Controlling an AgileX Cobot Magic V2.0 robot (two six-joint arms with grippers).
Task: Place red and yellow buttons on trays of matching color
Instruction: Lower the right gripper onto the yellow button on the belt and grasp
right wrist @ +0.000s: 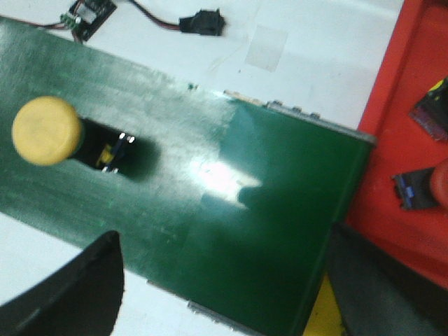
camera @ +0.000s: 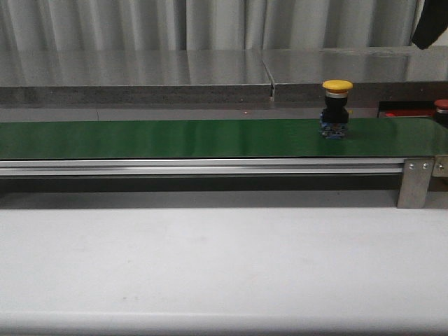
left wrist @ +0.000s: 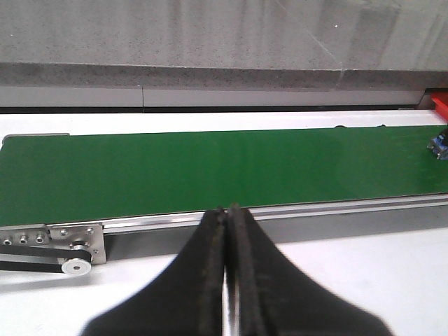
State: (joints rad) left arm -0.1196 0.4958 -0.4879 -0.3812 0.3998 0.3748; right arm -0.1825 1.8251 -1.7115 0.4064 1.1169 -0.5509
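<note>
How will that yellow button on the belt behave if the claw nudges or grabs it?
The yellow button stands upright on the green belt, with a wide cap over a narrower dark body, so a sideways push probably tips it. The domed cap looks smooth and may slip. It likely stays rigid when gripped around the body.

A long green belt (camera: 175,138) ran across the white bench (camera: 210,259), and the bench in front of it lay bare and open to a claw. One yellow button (camera: 337,109) stood upright on the belt towards its right end, the only thing rising from the belt surface; the belt to its left was unobstructed. A metal bracket (camera: 416,183) stood at the belt's right end. Beyond that end sat the red tray (right wrist: 406,119), already holding a red button (right wrist: 439,183). A grey ledge (camera: 140,91) closed off the space behind the belt.
</note>
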